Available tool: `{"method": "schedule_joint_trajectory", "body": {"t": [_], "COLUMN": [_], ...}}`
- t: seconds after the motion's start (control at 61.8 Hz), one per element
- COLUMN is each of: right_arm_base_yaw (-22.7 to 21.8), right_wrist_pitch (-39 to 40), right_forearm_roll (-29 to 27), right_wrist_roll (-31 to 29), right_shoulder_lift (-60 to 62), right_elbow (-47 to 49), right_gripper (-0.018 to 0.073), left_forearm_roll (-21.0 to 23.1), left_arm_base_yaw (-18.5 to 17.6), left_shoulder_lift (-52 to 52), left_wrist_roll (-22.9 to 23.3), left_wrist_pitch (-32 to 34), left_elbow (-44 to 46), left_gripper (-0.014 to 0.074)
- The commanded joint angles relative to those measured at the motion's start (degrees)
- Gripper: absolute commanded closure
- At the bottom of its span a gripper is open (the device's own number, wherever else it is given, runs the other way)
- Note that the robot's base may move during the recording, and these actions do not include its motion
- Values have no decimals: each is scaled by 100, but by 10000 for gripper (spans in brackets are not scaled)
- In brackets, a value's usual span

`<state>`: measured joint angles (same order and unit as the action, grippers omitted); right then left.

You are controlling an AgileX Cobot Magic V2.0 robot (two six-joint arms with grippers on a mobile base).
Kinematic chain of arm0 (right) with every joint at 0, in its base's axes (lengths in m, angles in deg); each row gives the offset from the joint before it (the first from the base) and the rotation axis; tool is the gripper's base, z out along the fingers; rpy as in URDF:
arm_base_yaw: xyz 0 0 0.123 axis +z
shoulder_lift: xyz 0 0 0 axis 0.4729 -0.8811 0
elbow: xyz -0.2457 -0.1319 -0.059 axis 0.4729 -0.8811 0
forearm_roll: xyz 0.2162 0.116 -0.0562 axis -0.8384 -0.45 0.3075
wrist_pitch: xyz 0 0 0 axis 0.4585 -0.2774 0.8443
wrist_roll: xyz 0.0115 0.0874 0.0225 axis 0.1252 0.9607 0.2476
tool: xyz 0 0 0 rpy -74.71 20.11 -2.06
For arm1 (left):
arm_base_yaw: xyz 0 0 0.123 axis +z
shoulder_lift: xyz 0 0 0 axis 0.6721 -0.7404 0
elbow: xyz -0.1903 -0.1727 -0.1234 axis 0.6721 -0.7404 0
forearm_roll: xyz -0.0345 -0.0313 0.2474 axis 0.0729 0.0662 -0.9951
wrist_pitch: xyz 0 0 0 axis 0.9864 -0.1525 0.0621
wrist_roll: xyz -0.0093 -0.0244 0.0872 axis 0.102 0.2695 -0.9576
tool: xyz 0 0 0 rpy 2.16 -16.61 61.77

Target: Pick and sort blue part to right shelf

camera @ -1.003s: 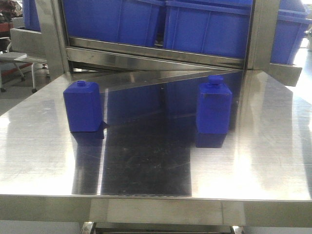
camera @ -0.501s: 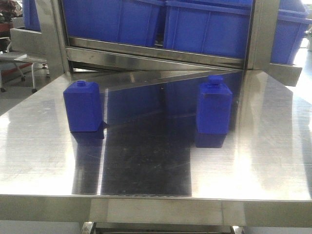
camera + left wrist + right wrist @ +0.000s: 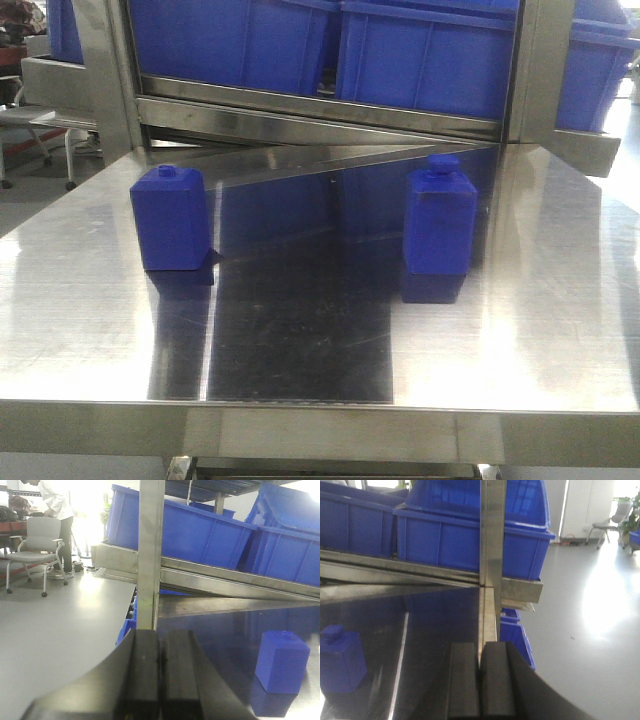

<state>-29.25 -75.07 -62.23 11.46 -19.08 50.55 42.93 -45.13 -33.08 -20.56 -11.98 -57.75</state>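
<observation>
The blue part (image 3: pixel 438 215) stands tall on the right side of the bench (image 3: pixel 560 330). It is ahead and left of the right tool (image 3: pixel 480 652), the nearer one. Both it and the left tool (image 3: pixel 160 642) are closed and empty.

The left end effector (image 3: pixel 160 645) was shut tight, its two black jaws pressed together, holding nothing. The right end effector (image 3: pixel 480 655) was shut tight and empty too.

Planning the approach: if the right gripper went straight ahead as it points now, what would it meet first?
Probably the shelf's steel upright, dead ahead of the shut right gripper; the blue part stands off to its left. Depth is unclear.
</observation>
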Motion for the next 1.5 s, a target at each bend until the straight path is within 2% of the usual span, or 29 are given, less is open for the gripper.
{"method": "schedule_joint_trajectory", "body": {"t": [0.0, 0.178, 0.437, 0.501, 0.615, 0.728, 0.825, 0.97, 1.051, 1.181, 1.229, 1.31, 1.391, 1.488], "right_arm_base_yaw": [-33, -33, -33, -27, 111, 431, 744, 1128, 1354, 1714, 1825, 1990, 2149, 2385], "right_wrist_pitch": [9, -446, -393, -495, -803, -1085, -1520, -2193, -2413, -2653, -2801, -3136, -3677, -4323], "right_forearm_roll": [41, 35, 30, 241, 742, 1167, 1399, 1403, 1403, 1399, 1384, 1344, 1312, 1307], "right_wrist_roll": [-3, -3, 61, 284, 1192, 1987, 2141, 2141, 2146, 2206, 2436, 2876, 3195, 3219], "right_shoulder_lift": [-182, -914, -2302, -2652, -3139, -3584, -4016, -4779, -5233, -5926, -6170, -6568, -6938, -7461], "right_elbow": [468, 912, 1656, 1825, 2098, 2348, 2619, 3114, 3402, 3879, 4096, 4417, 4793, 5274], "right_gripper": [504, 504, 504, 504, 504, 504, 500, 488, 419, 171, 78, -27, -59, -53], "left_forearm_roll": [51, 51, 51, 51, 51, 51, 51, 51, 51, 51, 51, 51, 51, 51], "left_arm_base_yaw": [-38, -38, -38, -38, -38, -38, -38, -38, -38, -38, -38, -38, -38, -38], "left_shoulder_lift": [134, 134, 134, 134, 134, 134, 134, 134, 134, 134, 134, 134, 134, 134], "left_wrist_roll": [29, 29, 29, 29, 29, 29, 29, 29, 29, 29, 29, 29, 29, 29], "left_wrist_pitch": [521, 521, 521, 521, 521, 521, 521, 521, 521, 521, 521, 521, 521, 521], "left_elbow": [-122, -122, -122, -122, -122, -122, -122, -122, -122, -122, -122, -122, -122, -122], "left_gripper": [472, 472, 473, 473, 472, 473, 472, 473, 472, 473, 472, 472, 473, 473]}}
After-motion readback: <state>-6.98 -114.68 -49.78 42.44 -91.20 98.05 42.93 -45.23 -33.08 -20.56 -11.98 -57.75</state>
